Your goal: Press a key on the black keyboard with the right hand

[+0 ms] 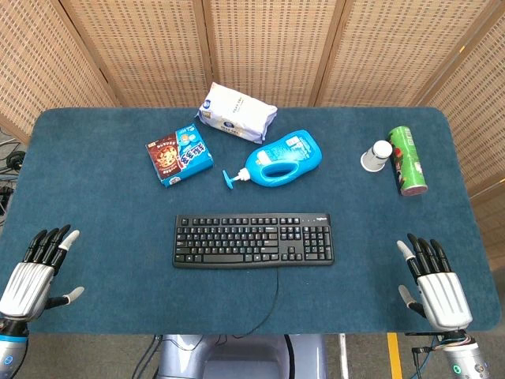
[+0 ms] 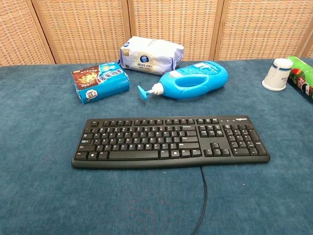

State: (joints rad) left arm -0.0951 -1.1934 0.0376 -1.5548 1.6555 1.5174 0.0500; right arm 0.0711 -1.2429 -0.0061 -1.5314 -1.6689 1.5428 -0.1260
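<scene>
The black keyboard lies flat in the middle of the blue table, its cable running off the near edge; the chest view shows the keyboard filling the centre. My right hand hovers over the near right corner, fingers spread and holding nothing, well to the right of the keyboard. Over the near left corner my left hand hovers open too, apart from everything. Neither hand appears in the chest view.
Behind the keyboard lie a blue detergent bottle, a blue snack box and a white bag. A white cup and a green can lie at the far right. Wicker screens stand behind the table.
</scene>
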